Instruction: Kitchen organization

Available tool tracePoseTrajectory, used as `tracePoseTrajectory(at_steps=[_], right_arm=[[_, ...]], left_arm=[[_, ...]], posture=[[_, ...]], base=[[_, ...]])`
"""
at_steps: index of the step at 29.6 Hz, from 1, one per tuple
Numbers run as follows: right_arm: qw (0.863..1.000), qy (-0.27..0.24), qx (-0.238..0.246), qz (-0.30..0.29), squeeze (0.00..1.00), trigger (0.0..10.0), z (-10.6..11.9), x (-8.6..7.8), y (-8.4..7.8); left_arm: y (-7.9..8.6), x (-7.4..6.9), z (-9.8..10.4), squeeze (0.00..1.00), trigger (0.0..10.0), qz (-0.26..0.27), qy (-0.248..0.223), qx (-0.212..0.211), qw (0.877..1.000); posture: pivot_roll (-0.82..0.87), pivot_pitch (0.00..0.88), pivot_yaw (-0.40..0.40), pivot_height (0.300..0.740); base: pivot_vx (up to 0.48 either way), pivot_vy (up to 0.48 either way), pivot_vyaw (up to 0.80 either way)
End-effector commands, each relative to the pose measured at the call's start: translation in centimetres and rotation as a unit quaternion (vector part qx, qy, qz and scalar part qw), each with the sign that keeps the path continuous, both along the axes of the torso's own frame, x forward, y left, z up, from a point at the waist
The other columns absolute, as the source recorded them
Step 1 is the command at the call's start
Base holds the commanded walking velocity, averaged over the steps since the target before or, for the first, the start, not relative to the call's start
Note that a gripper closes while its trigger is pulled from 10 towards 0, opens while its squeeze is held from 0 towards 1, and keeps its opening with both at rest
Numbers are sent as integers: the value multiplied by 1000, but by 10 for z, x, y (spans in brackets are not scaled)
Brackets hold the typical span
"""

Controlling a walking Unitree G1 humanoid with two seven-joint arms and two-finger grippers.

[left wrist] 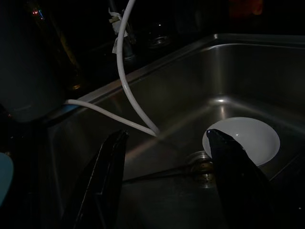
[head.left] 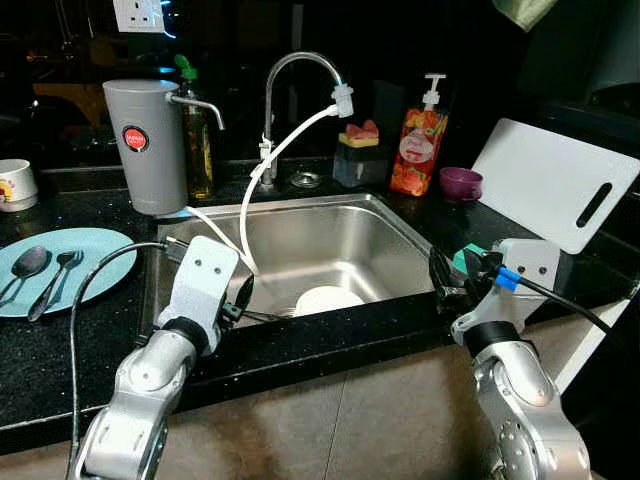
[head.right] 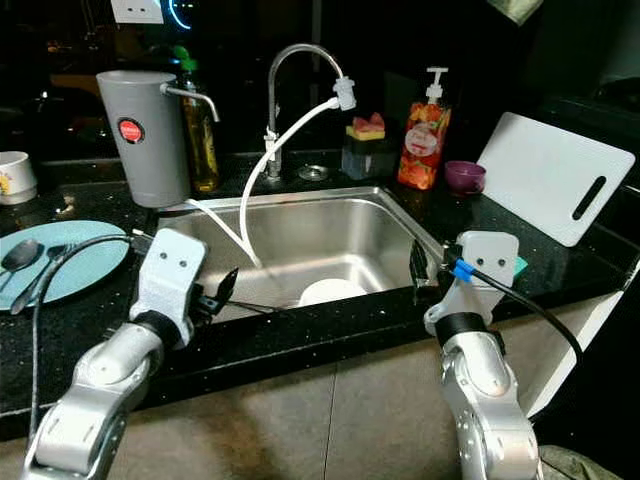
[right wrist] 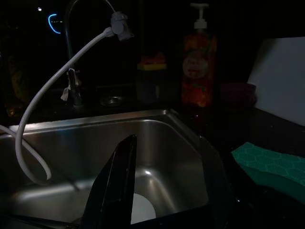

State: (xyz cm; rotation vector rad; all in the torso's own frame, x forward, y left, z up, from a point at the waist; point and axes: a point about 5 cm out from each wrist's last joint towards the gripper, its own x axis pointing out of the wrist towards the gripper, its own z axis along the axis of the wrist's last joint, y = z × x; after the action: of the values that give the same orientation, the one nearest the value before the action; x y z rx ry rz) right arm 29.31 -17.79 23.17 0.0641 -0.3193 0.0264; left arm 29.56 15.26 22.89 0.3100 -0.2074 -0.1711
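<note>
Black counter (head.left: 60,350) across the lower part of the picture, shiny and speckled. At far left, near the edge, a white cup (head.left: 16,184). Just below it, a light blue plate (head.left: 90,255) with a spoon (head.left: 28,264) and a fork (head.left: 58,278) lying on it. Upper left, a tall grey jug (head.left: 146,145) with a red dot, and a yellow-green bottle (head.left: 199,135) just behind it.

Lower left, the left gripper (left wrist: 164,157) at the near left rim of the sink, fingers (left wrist: 110,176) spread wide, holding nothing.

In the middle, a steel sink (head.left: 330,235). Down in its bottom, a white bowl (head.left: 327,299), close to the drain. Above the sink, a curved silver tap (head.left: 296,75) with a white hose (head.left: 262,180) hanging from its tip down into the sink.

Behind the sink, right of the tap, a small box with a yellow and red sponge (head.left: 358,135) on top. Next to that, an orange soap bottle (head.left: 420,140) with a white pump, then a little purple cup (head.left: 460,183).

Lower right, the right gripper (right wrist: 167,181) at the near right corner of the sink, fingers (right wrist: 116,186) apart, holding nothing. Just beside it on the counter, a green sponge (right wrist: 271,164).

Far right, a white cutting board (head.left: 555,180) leaning tilted against the wall.
</note>
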Motion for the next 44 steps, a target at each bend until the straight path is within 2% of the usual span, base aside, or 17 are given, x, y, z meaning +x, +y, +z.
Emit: tracePoseTrajectory(at_steps=[1, 25, 31, 44], right_arm=[[1000, -2, 6, -12, 0, 10000, 0, 0, -6], [1000, -5, 14, -7, 0, 10000, -1, 2, -1], [1000, -6, 17, -20, 0, 10000, -1, 4, -7], [1000, -2, 23, 0, 0, 10000, -5, 6, 5]], left_arm=[[0, 0, 0, 0, 10000, 2, 0, 9, 1000], [0, 3, 3, 0, 10000, 3, -6, 16, 1000], [0, 4, 2, 0, 10000, 1, -6, 17, 1000], [4, 2, 2, 0, 10000, 11, -12, 17, 1000]], posture=[[154, 42, -73, 740], [160, 11, -53, 740], [166, 7, -52, 740], [180, 0, -68, 740]], base=[[0, 0, 0], [0, 0, 0], [0, 0, 0], [0, 0, 0]])
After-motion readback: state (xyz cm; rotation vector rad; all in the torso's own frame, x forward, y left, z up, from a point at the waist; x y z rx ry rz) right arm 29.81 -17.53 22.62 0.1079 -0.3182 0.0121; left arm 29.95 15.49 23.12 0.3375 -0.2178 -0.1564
